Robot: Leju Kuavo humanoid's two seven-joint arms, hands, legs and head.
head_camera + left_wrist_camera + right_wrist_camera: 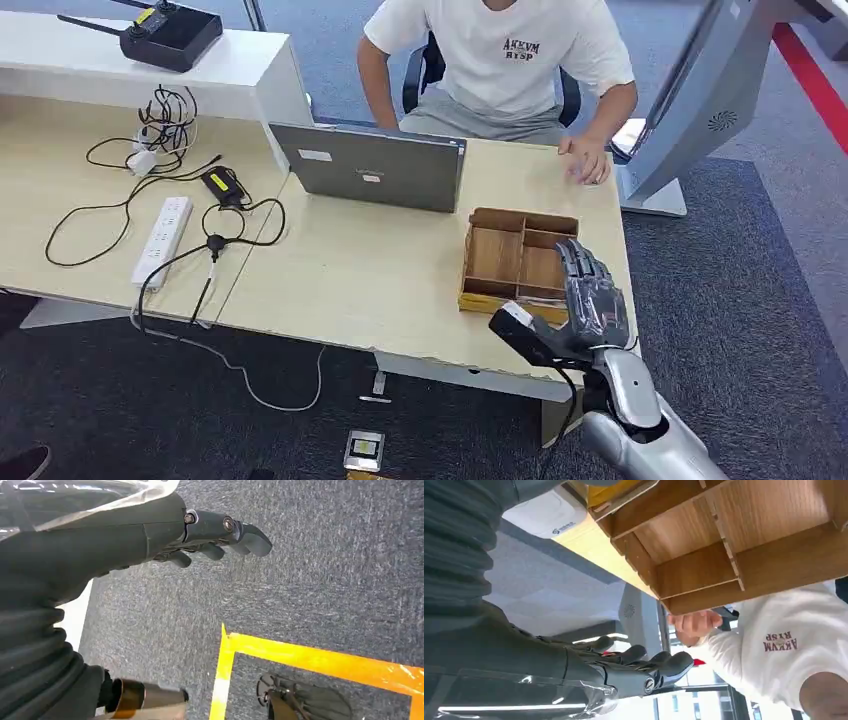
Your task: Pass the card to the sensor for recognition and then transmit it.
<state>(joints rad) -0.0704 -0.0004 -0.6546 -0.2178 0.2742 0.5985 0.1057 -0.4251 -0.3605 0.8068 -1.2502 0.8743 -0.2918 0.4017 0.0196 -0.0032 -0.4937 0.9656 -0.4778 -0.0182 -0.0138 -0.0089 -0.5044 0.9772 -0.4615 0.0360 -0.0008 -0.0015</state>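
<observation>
Right hand [592,295]: hovering over the near right corner of the bench [380,270], above the wooden tray [520,262]; fingers extending and spreading, holding nothing.
Left hand [220,535]: hanging beside the body over grey carpet [325,570] with a yellow tape line [300,655]; fingers loosely apart, gripping nothing.
Wooden tray: sitting at the bench's near right end, divided into compartments; in the right wrist view [734,545] the visible compartments are showing bare wood.
Card: not identifiable in any compartment; a small pale item [630,135] is lying near the person's hand [585,160] at the far right edge, too unclear to name.
Sensor: possibly the grey slanted stand [700,100] past the bench's right end; this is a judgement only.
Person: sitting behind the open laptop [370,165], one hand resting on the bench.
Other items: power strip [162,240], cables and an adapter [222,185] lying on the left; a remote controller [170,35] sitting on the raised shelf.
Step in hand: appearing to be the reach for the card.
Handling advice: keeping the fingers open while lowering squarely into one compartment, clearing the dividers, then pinching the card by its edges so its face stays free for reading.
</observation>
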